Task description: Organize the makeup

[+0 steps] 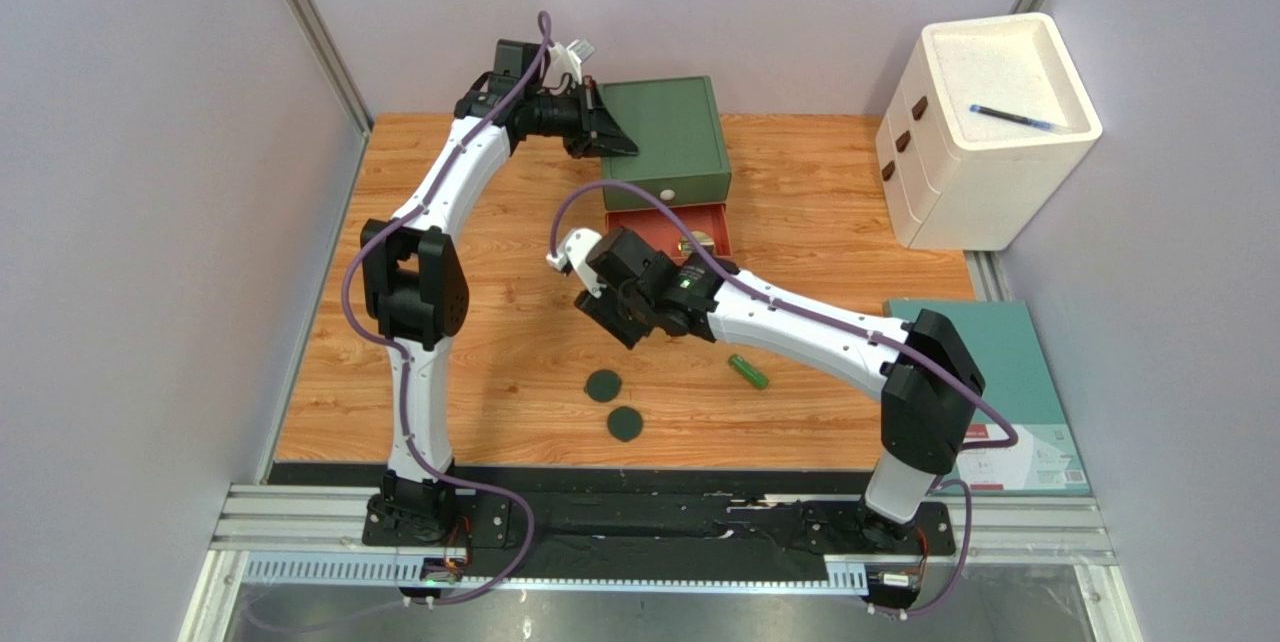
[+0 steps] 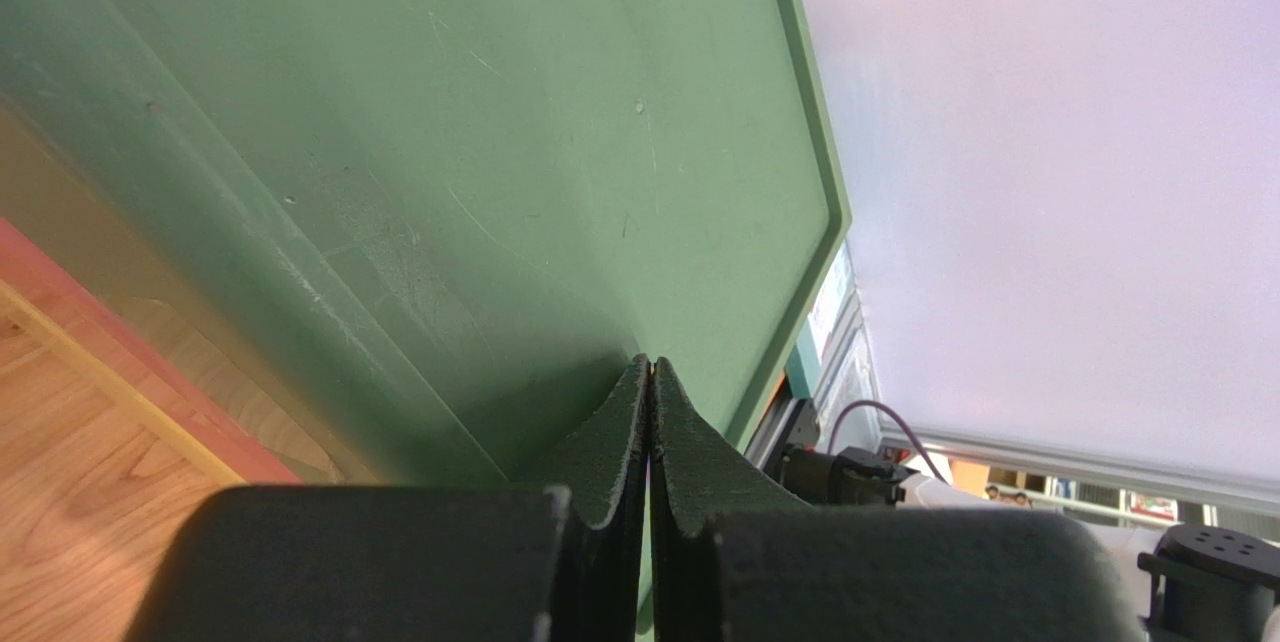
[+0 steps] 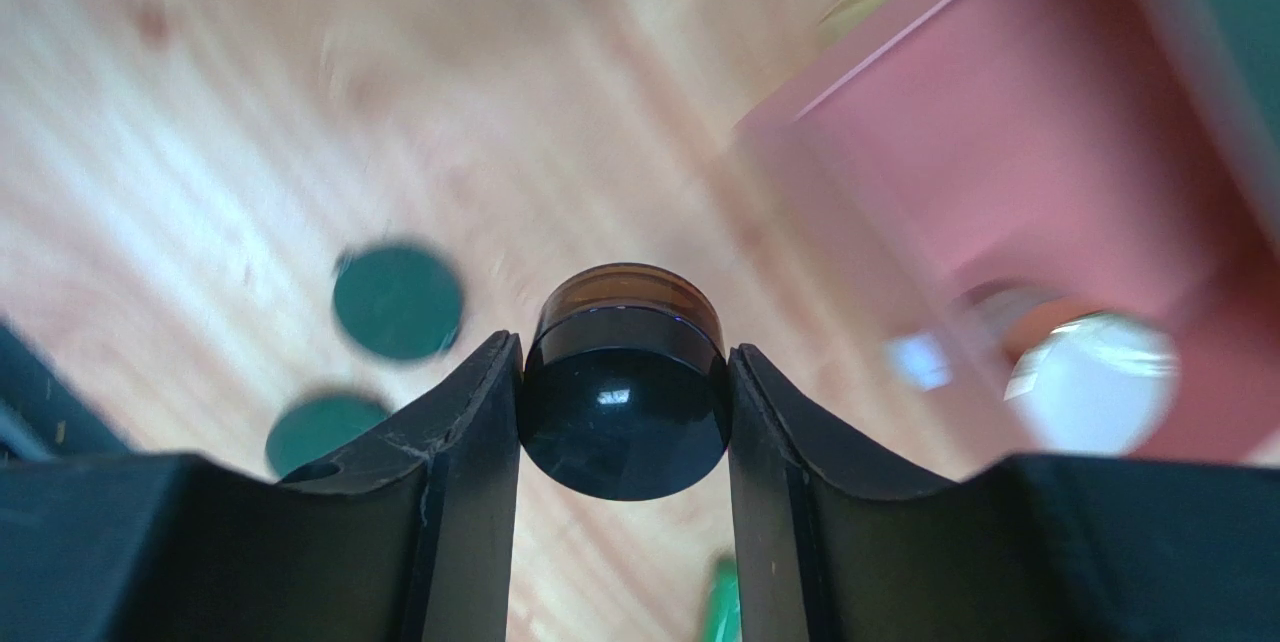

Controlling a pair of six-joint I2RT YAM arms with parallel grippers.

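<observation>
My right gripper [image 1: 604,309] is shut on the black jar [image 3: 625,399], held above the wooden table in front of the open red drawer [image 1: 709,230]. Two dark green round discs [image 1: 603,386] [image 1: 624,423] lie on the table below it; they also show in the right wrist view [image 3: 397,302] [image 3: 323,429]. A green tube [image 1: 747,371] lies to the right. A gold-rimmed round compact [image 3: 1094,380] sits in the red drawer. My left gripper [image 1: 619,147] is shut, its tips [image 2: 649,366] against the green drawer box top [image 2: 496,147]. The clear/beige tubes are out of view.
The green drawer box [image 1: 669,132] stands at the back centre. A white drawer unit [image 1: 984,125] with a blue pen [image 1: 1017,116] on top stands at the back right. A teal mat [image 1: 999,372] lies at the right edge.
</observation>
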